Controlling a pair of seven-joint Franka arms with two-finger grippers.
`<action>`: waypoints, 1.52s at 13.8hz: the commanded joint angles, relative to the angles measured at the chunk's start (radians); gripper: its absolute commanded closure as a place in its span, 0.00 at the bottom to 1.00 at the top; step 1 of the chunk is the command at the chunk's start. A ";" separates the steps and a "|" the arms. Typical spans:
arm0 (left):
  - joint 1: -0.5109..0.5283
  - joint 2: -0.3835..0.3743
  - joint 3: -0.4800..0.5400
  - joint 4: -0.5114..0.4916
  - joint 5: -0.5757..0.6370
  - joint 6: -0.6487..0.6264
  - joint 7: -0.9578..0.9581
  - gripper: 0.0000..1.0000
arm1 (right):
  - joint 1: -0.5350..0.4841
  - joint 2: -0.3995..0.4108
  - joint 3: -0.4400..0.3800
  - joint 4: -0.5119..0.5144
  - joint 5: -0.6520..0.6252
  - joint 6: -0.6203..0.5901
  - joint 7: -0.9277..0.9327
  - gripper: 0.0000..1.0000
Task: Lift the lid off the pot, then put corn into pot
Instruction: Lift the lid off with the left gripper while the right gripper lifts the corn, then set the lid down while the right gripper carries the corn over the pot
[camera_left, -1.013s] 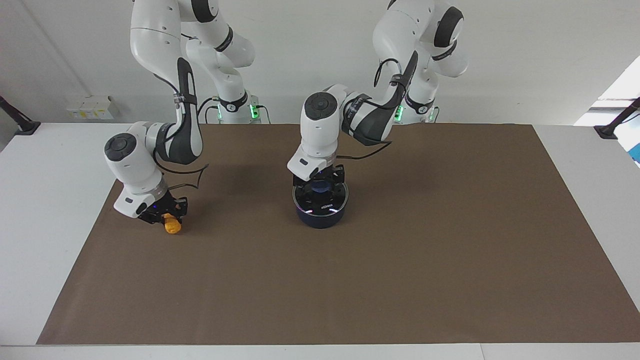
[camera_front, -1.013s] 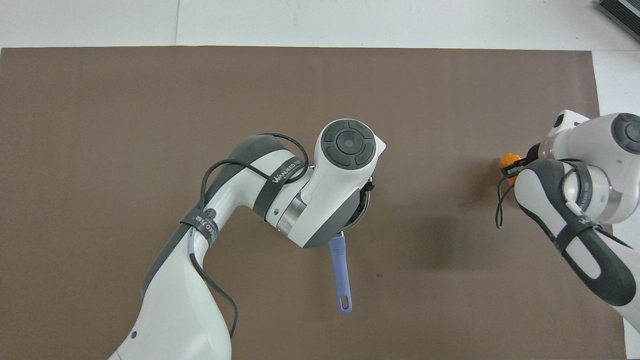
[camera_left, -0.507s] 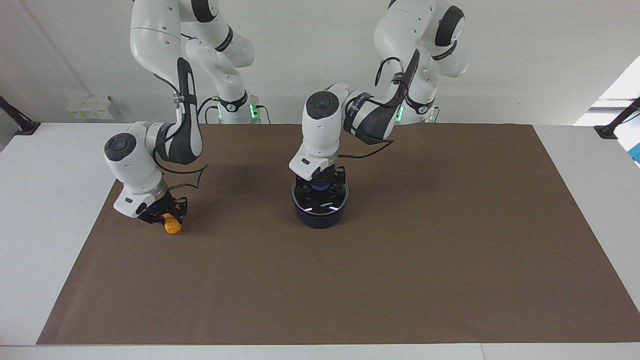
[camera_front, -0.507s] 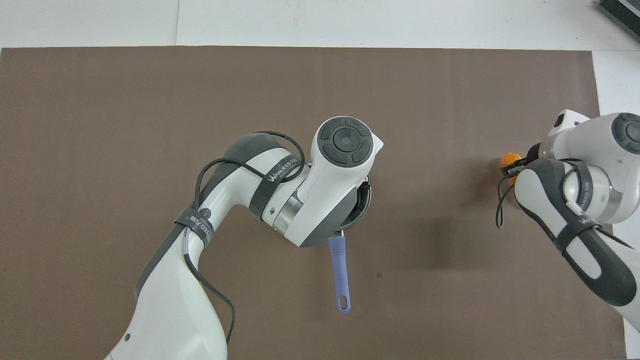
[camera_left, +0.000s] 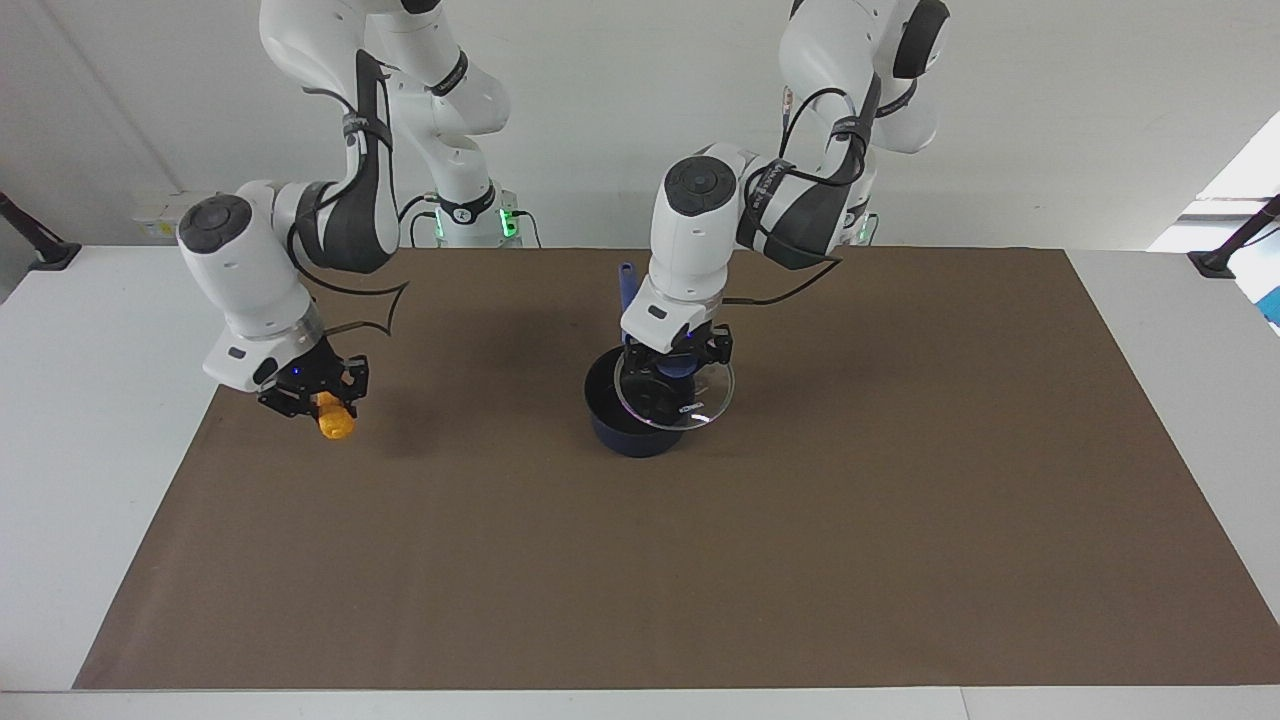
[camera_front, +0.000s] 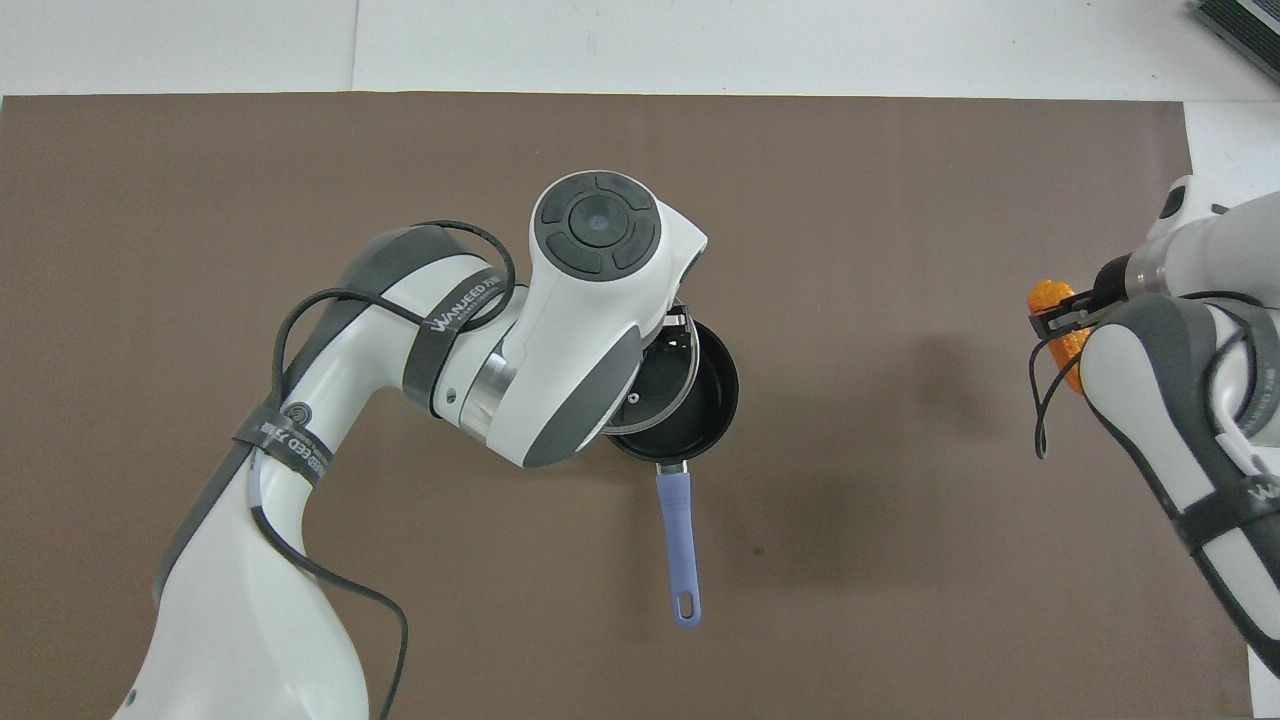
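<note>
The navy pot (camera_left: 622, 428) stands mid-mat with its black inside showing; its blue handle (camera_front: 678, 540) points toward the robots. My left gripper (camera_left: 677, 360) is shut on the blue knob of the glass lid (camera_left: 676, 402). It holds the lid above the pot's rim, shifted toward the left arm's end and still overlapping the pot. In the overhead view the lid (camera_front: 663, 372) shows partly under my left wrist, over the pot (camera_front: 728, 392). My right gripper (camera_left: 318, 393) is shut on the orange corn (camera_left: 335, 424) and holds it above the mat at the right arm's end; the corn (camera_front: 1048, 297) also shows from above.
A brown mat (camera_left: 700, 560) covers most of the white table (camera_left: 80, 330). A small white box (camera_left: 185, 215) sits by the wall at the right arm's end.
My left gripper has lifted the lid off the pot and carried it slightly toward the left arm's end. My right gripper has raised the corn off the mat.
</note>
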 joint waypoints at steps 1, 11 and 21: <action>0.070 -0.048 -0.004 -0.070 0.006 -0.010 0.128 1.00 | 0.062 -0.043 0.009 0.056 0.007 -0.111 0.134 1.00; 0.369 -0.214 -0.005 -0.504 0.003 0.314 0.687 1.00 | 0.450 -0.001 0.012 0.090 -0.012 -0.119 0.705 1.00; 0.372 -0.328 -0.005 -0.838 0.003 0.549 0.712 1.00 | 0.622 0.173 0.013 0.136 0.003 0.073 0.821 1.00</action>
